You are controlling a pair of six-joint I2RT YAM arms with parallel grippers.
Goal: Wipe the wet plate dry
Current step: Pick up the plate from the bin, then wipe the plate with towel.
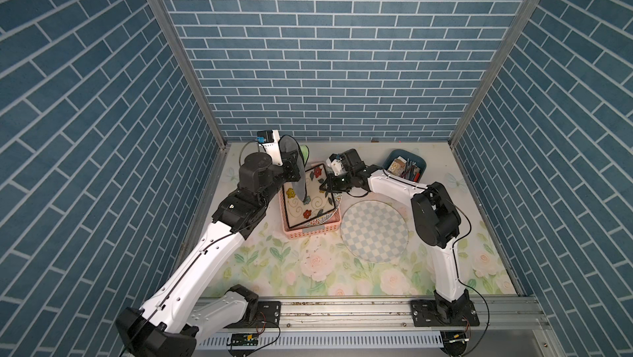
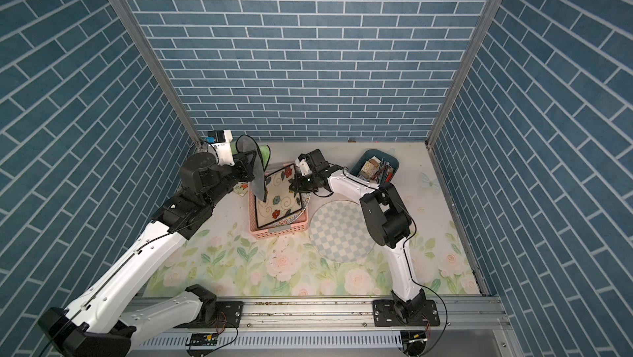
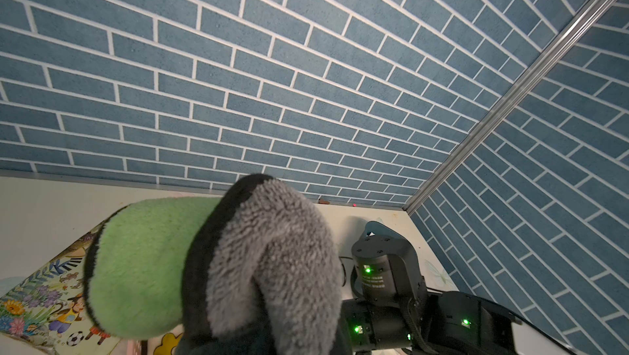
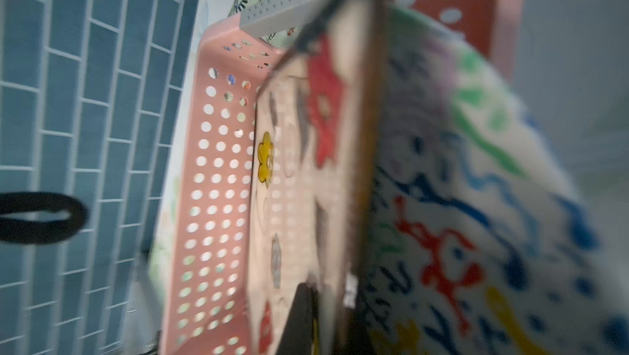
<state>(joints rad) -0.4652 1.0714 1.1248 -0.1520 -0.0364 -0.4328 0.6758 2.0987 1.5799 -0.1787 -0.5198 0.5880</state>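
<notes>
Grey-and-green cloth [image 1: 299, 180] is hanging from the left gripper [image 1: 294, 167], which is clenching it above the far left corner of the pink basket [image 1: 312, 232]. In the left wrist view the fluffy cloth [image 3: 238, 261] is filling the foreground and hiding the jaws. Its lower tip is dangling over the left part of the plate [image 1: 310, 201]; I cannot tell whether it is touching.

The plate, square and cream with painted flowers and a dark rim, is lying tilted in the basket, resting on a round plate [image 1: 334, 215] beneath it. The right gripper [image 1: 324, 187] is sitting at the plate's right edge, near its far corner, and is clamping that edge. The right wrist view is blurred, but the brown rim of the plate [image 4: 296, 183] is running straight down between the dark fingers [image 4: 299, 319]. Both top views are showing the same hold on the plate [image 2: 277, 199].

Just right of the basket, a checkered disc [image 1: 375, 230] is lying flat on the table [image 1: 308, 269].
</notes>
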